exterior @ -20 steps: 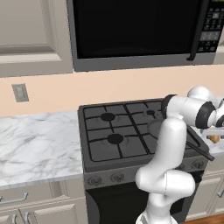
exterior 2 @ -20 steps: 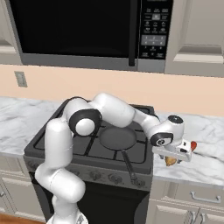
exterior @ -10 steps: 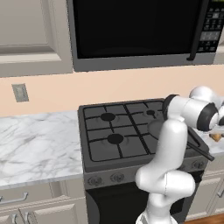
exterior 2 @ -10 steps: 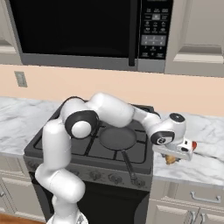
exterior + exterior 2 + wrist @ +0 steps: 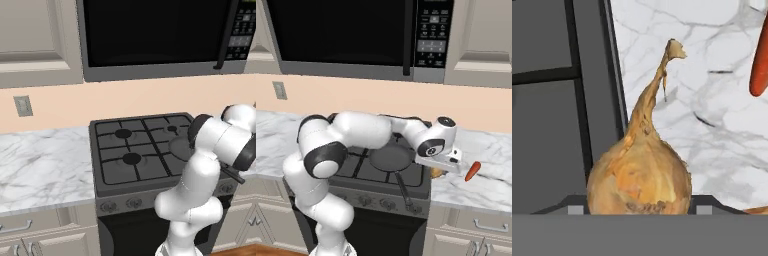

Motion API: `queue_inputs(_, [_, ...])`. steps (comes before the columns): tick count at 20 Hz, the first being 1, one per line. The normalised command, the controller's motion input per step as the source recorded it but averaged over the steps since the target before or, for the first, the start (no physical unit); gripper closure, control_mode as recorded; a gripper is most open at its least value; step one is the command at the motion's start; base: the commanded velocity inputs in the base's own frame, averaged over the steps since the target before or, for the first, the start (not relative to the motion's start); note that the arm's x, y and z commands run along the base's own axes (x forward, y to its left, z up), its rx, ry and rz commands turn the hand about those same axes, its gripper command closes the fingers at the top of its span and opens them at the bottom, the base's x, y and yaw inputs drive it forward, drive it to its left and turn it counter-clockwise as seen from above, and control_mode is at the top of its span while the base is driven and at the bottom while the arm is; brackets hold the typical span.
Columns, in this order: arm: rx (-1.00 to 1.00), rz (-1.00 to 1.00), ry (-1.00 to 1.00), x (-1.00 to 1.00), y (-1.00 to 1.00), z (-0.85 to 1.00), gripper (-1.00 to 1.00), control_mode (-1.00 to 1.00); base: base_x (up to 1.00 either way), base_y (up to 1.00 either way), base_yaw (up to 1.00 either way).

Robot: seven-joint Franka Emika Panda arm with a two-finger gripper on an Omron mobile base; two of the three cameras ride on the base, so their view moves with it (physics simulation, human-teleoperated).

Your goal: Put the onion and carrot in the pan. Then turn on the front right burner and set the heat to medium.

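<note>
In the hand view the tan-yellow round onion with its thin pointed stem tip [image 5: 639,182] sits right at the bottom, between the two small dark finger tips [image 5: 574,206] that show at either side of its base; the jaws stand part-way apart with the bulb between them, and both tips sit close against its sides, so the two-finger gripper [image 5: 440,167] seems closed on the onion, though the contact itself is cut off by the lower edge; whether the bulb is lifted or rests on the white marble counter [image 5: 702,115] cannot be told.

In the right base view the gripper hangs low just past the right edge of the black gas stove [image 5: 381,187], over the near left part of the marble counter; a sliver of tan shows under the hand at [image 5: 437,173], the rest hidden by the white hand.

The short tapered orange-red carrot [image 5: 472,171] lies on the counter just right of the gripper, apart from it; in the hand view it is cut off at the right edge, so only part of its length shows.

The shallow round dark grey frying pan with a long thin black handle [image 5: 390,158] sits on the front right burner, left of the gripper, handle pointing toward the near edge; its far rim is partly covered by the white arm; in the left base view the arm hides most of the pan and the gripper.
</note>
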Motion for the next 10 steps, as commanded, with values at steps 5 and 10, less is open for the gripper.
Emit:
queue_inputs(5, [0.0,0.06,0.0,0.12,1.0,0.15,1.0,-1.0,0.0,0.0,0.0])
queue_inputs(10, [0.0,0.09,0.0,0.21,1.0,0.1,1.0,-1.0,0.0,0.0,0.0])
